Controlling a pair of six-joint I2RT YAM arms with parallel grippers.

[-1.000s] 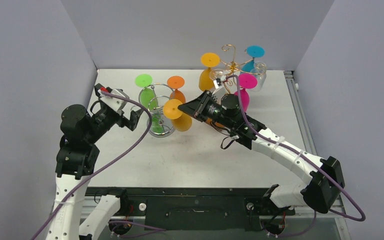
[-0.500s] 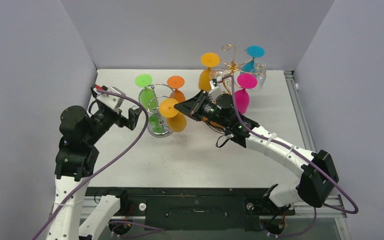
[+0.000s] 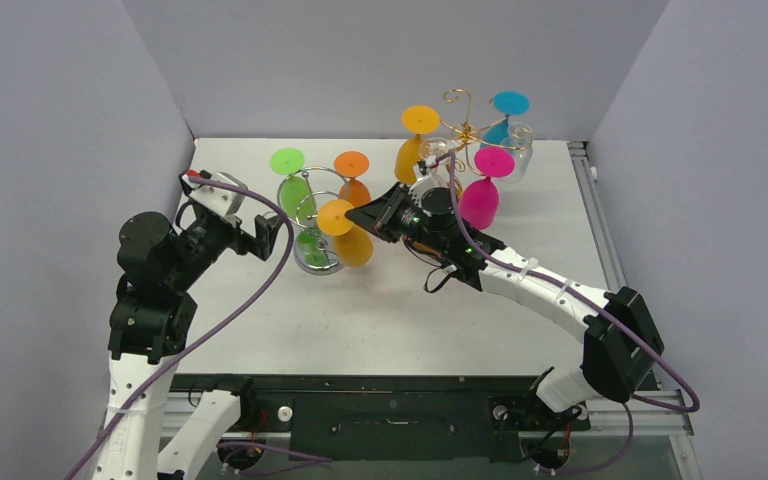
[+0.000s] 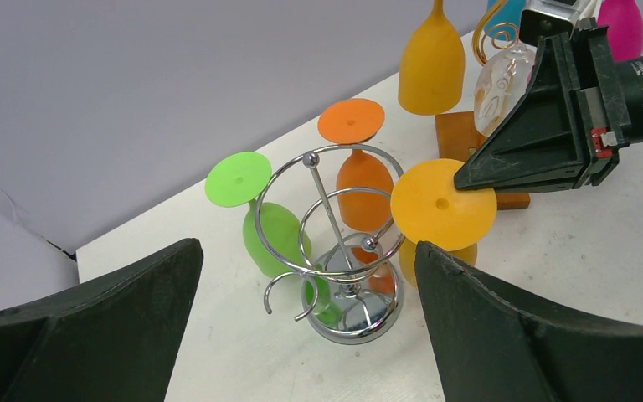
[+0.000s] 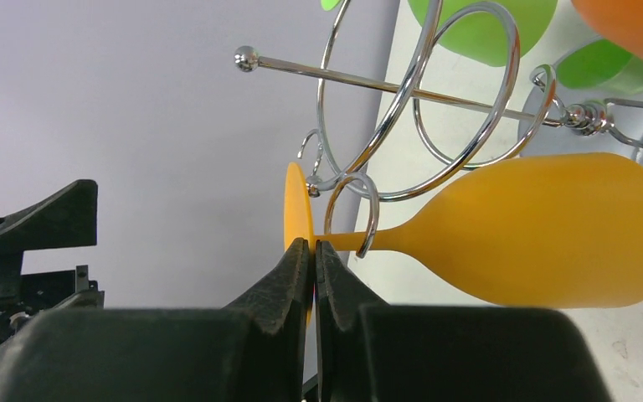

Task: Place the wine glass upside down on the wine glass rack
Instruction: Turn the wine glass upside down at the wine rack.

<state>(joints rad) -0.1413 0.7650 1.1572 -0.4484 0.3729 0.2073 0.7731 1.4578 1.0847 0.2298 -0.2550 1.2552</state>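
The yellow-orange wine glass (image 3: 357, 245) hangs foot-up at the right side of the chrome spiral wine glass rack (image 3: 317, 262). In the right wrist view its stem passes through a small ring hook of the rack (image 5: 402, 92), with the bowl (image 5: 544, 226) beyond. My right gripper (image 5: 311, 244) is shut on the rim of the glass's flat foot (image 4: 442, 205); from above this gripper (image 3: 357, 213) is at the foot's right edge. My left gripper (image 4: 306, 251) stands wide open with nothing between its fingers, just left of the rack (image 4: 356, 322); from above the left gripper (image 3: 278, 228) is beside the rack.
A green glass (image 4: 272, 239) and an orange glass (image 4: 364, 176) hang on the same chrome rack. Behind to the right stands a gold rack (image 3: 465, 130) on a wooden base, holding yellow (image 3: 415, 140), blue (image 3: 505, 115), pink (image 3: 480, 195) and clear (image 3: 518, 145) glasses. Grey walls enclose the table.
My right arm has carried the yellow-orange glass leftwards against the chrome rack. The left gripper has shifted only slightly and stays open.
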